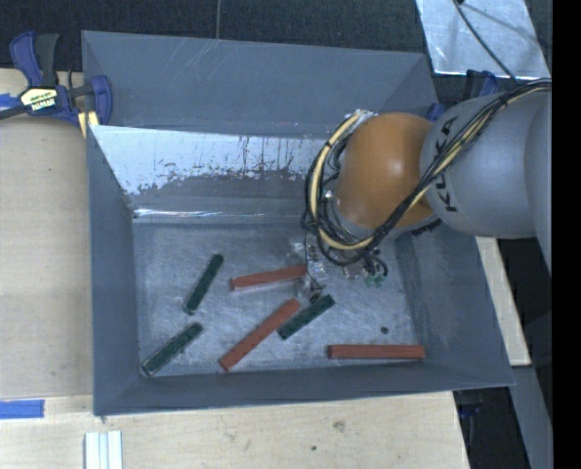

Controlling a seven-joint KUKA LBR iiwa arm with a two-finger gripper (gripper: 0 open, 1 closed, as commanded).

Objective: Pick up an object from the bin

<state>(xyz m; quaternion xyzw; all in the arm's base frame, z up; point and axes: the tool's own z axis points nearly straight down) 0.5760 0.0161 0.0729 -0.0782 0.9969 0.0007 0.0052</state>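
Reaching over the right wall of the grey metal bin, the arm hangs low above the floor's middle, its orange cover and looped cables hiding the floor toward the back wall. The gripper sits at the right end of a level red-brown stick in the middle; how wide it stands, I cannot tell. Just in front lie a slanted red-brown stick and a short dark green stick, side by side. A third red-brown stick lies along the front wall near the right corner. Well apart leftward lie a tilted dark green stick and a corner dark green stick.
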